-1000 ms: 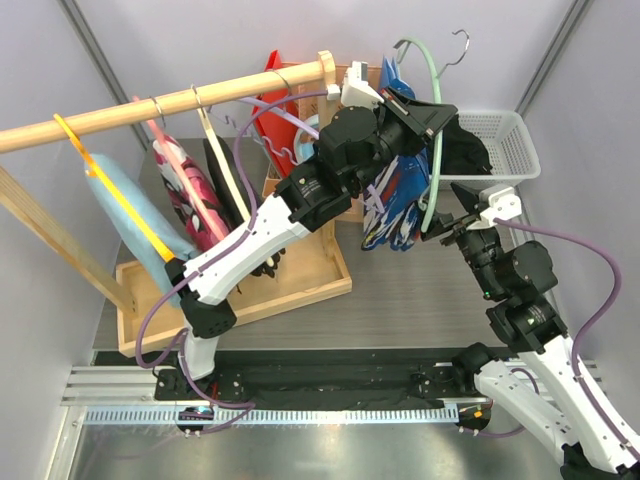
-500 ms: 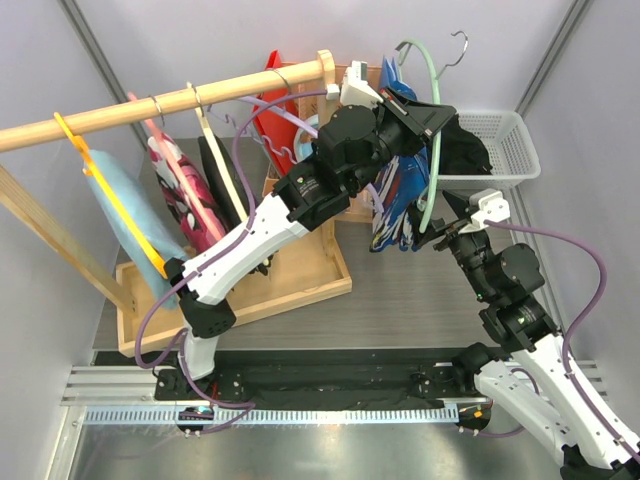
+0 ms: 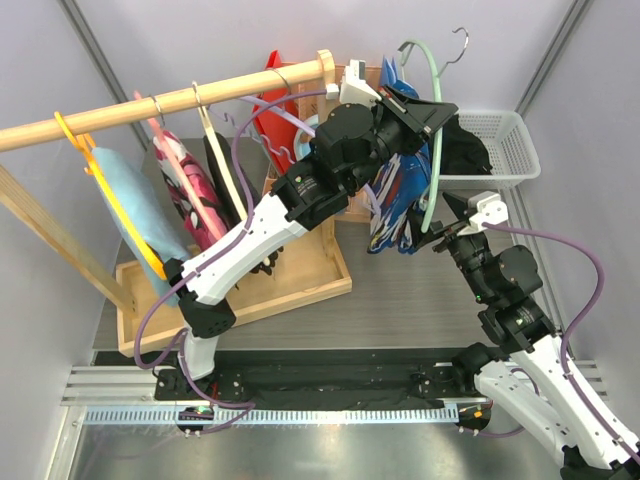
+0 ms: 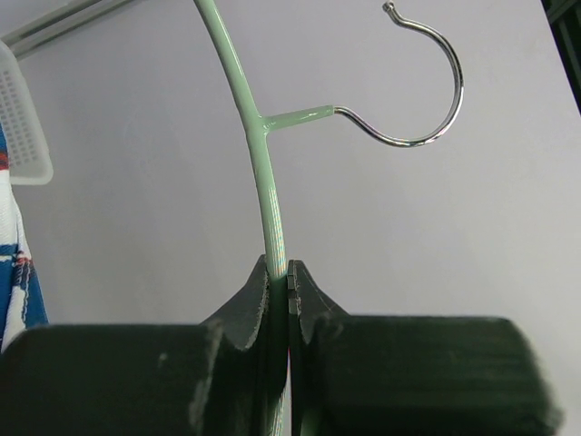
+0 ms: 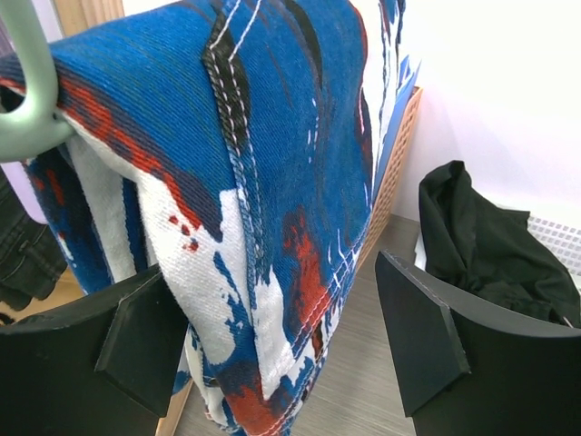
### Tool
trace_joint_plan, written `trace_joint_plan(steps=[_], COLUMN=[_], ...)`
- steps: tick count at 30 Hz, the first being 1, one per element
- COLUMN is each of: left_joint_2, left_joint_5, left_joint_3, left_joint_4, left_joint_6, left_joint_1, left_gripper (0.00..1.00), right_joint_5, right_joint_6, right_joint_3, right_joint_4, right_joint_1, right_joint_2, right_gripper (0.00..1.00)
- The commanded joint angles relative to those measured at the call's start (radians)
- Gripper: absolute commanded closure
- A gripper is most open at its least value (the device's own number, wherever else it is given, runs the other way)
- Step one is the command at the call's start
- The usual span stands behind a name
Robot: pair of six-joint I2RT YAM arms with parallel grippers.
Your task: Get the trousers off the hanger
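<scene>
The blue trousers with white and red streaks hang folded over the mint-green hanger, held up to the right of the rail. My left gripper is shut on the hanger's thin arm, below its metal hook. My right gripper is open, and the trousers' hanging fold sits between its fingers, closer to the left one. In the top view this gripper is just right of the cloth's lower end. The black trousers lie crumpled in the white basket.
A wooden rail carries an orange hanger with light-blue cloth, a pink floral garment and a dark garment. Beneath it stands a wooden tray. A red hanger and a wooden box sit behind.
My right gripper has moved down to the trousers' lower end, and its jaws have widened. The garments on the rail have swayed slightly. The left arm has held still.
</scene>
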Motion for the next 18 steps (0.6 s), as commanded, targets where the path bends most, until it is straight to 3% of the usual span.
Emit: trace_joint_plan(steps=[1, 8, 14, 18], left_joint_2=[-0.081, -0.084, -0.098, -0.115], left_joint_5=[-0.013, -0.002, -0.010, -0.013], left_joint_3=[0.068, 0.058, 0.041, 0.009], left_joint_4=[0.154, 0.151, 0.134, 0.134], left_joint_6=[-0.067, -0.084, -0.067, -0.061], left_joint_1=[0.049, 0.049, 0.049, 0.050], left_gripper=[0.99, 0.99, 1.00, 1.00], right_joint_5=[0.066, 0.101, 0.114, 0.091], right_joint_6=[-0.035, -0.049, -0.052, -0.055], right_joint_3=[0.030, 0.016, 0.037, 0.088], right_joint_4=[0.052, 0.236, 0.307, 0.241], right_joint_1=[-0.003, -0.001, -0.001, -0.003], right_joint_2=[0.033, 0.078, 0.059, 0.039], right_gripper=[0.16, 0.23, 0.49, 0.65])
